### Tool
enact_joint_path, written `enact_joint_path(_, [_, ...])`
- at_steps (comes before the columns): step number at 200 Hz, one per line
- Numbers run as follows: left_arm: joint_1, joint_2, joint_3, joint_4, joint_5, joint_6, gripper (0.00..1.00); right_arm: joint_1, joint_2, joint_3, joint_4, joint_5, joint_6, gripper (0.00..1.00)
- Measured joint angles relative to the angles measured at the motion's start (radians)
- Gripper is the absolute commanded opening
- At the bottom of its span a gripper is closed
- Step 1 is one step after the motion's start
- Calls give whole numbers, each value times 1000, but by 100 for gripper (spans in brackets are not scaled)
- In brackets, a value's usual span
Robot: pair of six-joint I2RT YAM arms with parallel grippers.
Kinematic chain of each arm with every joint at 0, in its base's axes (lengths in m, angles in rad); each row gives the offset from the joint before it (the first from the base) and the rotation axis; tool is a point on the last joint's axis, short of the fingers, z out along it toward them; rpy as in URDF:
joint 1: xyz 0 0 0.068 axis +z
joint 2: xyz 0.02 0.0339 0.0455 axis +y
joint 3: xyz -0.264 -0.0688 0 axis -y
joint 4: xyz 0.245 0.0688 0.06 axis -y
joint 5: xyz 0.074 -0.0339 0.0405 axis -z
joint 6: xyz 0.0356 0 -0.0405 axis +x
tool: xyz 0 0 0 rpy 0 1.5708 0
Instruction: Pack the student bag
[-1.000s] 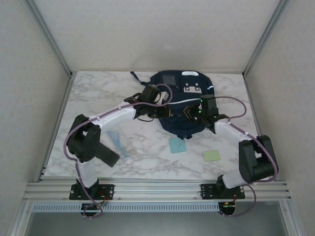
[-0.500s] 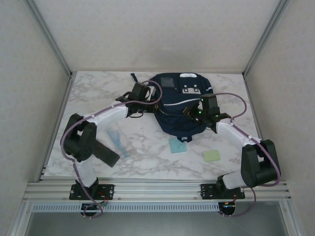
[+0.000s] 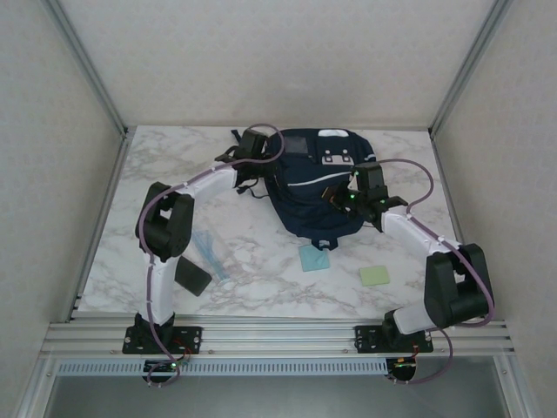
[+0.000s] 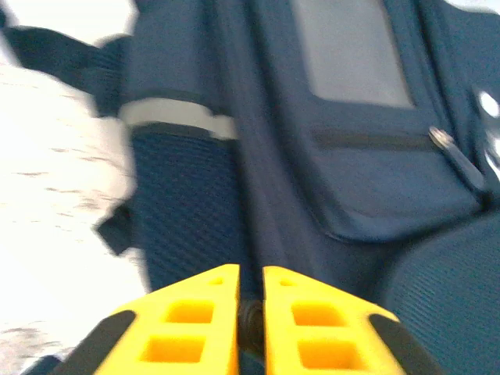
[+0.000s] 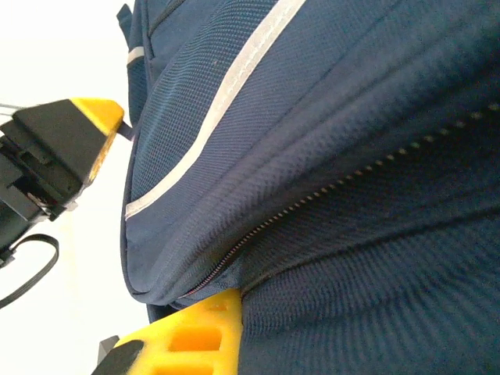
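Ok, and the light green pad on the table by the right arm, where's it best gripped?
Probably from straight above, fingers closing on two opposite edges. The green pad lies flat and thin on the table, marble bare all round it, so nothing blocks a top-down approach and no side offers a raised face.

The marble table (image 3: 157, 157) bears a navy backpack (image 3: 305, 207) at the far middle, a clear packet (image 3: 209, 248) near left, a teal square (image 3: 313, 258) near the middle and a green pad (image 3: 376, 276) near right.

Navy, white-striped student bag (image 3: 309, 209)
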Motion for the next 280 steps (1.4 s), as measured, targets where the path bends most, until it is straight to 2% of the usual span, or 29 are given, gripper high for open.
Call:
enact_joint_path(25, [103,2,0,-18,-109,-26,81,6,35,21,-42,0,-16,0])
enact_joint_path(31, [130,1,0,-24,-129,-35,98,11,49,31,-50,0,-19,0])
enact_joint_path(54, [187,-39,-55,-56,-203,-71,100,42,102,73,-63,6,-30,5])
enact_joint_path(65, [183,-88,-111,-85,-232,-85,100,60,129,100,-66,7,-42,13])
enact_joint_path(91, [156,-230,-227,-164,-262,-111,100,118,185,161,-73,-8,-93,58])
enact_joint_path(100, [149,-279,-249,-203,-271,-126,100,137,191,169,-69,-19,-108,95])
enact_joint_path(104, [147,-301,-256,-224,-276,-134,100,147,192,171,-69,-22,-113,99])
enact_joint_path(127, [146,-414,-286,-342,-300,-173,100,170,184,171,-79,-17,-154,99])
enact_joint_path(146, [148,-509,-353,-423,-305,-209,100,172,159,172,-133,44,-184,99])
enact_joint_path(169, [150,-629,-469,-519,-304,-280,100,172,109,187,-237,183,-208,99])
enact_joint_path(198, [155,-752,-616,-563,-298,-356,100,159,59,223,-335,354,-212,99])
enact_joint_path(237, [167,-769,-720,-584,-298,-435,100,130,-6,214,-370,470,-237,99])
enact_joint_path(280, [207,-809,-836,-584,-294,-515,100,131,-15,191,-378,507,-260,99])
